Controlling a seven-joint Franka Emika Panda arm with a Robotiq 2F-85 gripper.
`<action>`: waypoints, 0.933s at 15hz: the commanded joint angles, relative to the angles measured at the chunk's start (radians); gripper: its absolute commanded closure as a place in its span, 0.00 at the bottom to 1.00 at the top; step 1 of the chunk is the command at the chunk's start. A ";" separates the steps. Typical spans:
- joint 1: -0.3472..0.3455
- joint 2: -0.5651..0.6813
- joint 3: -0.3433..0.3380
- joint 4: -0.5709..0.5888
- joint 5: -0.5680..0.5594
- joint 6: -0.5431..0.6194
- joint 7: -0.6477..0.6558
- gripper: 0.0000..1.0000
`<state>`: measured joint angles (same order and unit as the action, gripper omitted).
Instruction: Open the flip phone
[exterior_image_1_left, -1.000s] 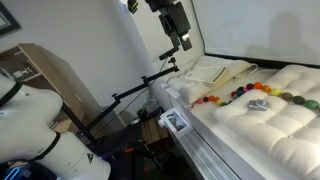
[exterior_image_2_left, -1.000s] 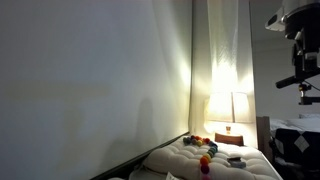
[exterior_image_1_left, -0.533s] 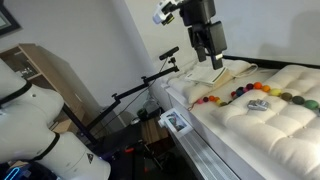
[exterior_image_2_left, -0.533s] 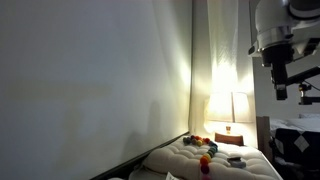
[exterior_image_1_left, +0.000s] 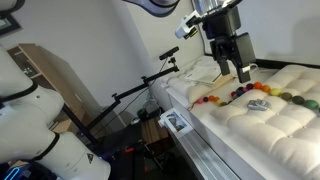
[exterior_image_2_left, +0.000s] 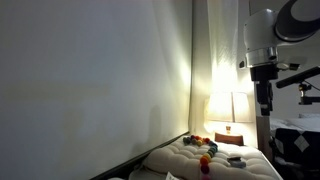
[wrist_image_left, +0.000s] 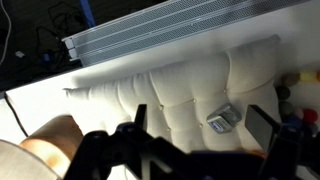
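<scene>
The flip phone (exterior_image_1_left: 258, 104) is a small silver-grey gadget lying flat and closed on the white tufted mattress (exterior_image_1_left: 270, 125). It also shows in the wrist view (wrist_image_left: 224, 118) and faintly in an exterior view (exterior_image_2_left: 235, 160). A string of coloured beads (exterior_image_1_left: 240, 93) runs behind it. My gripper (exterior_image_1_left: 232, 68) hangs open and empty in the air above the bed, up and left of the phone. In the wrist view the phone sits between my spread fingers (wrist_image_left: 205, 125), nearer the right one, well below them.
A metal radiator grille edges the mattress. A lit lamp (exterior_image_2_left: 228, 105) stands behind the bed. A camera stand (exterior_image_1_left: 140, 90) and a wooden cabinet (exterior_image_1_left: 50, 75) stand beside the bed. Pillows (exterior_image_1_left: 205, 70) lie at the head.
My arm has swung right and downward over the bed, from above the pillows toward the beads and phone. The gripper stays open. The phone has not moved.
</scene>
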<state>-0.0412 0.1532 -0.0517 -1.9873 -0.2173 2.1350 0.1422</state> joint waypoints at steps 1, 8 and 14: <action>0.005 0.008 -0.005 0.007 -0.003 -0.002 0.002 0.00; 0.008 0.090 -0.005 0.073 -0.022 -0.012 -0.014 0.00; 0.005 0.288 -0.026 0.201 -0.039 0.003 -0.027 0.00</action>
<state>-0.0416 0.3408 -0.0574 -1.8833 -0.2319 2.1357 0.1357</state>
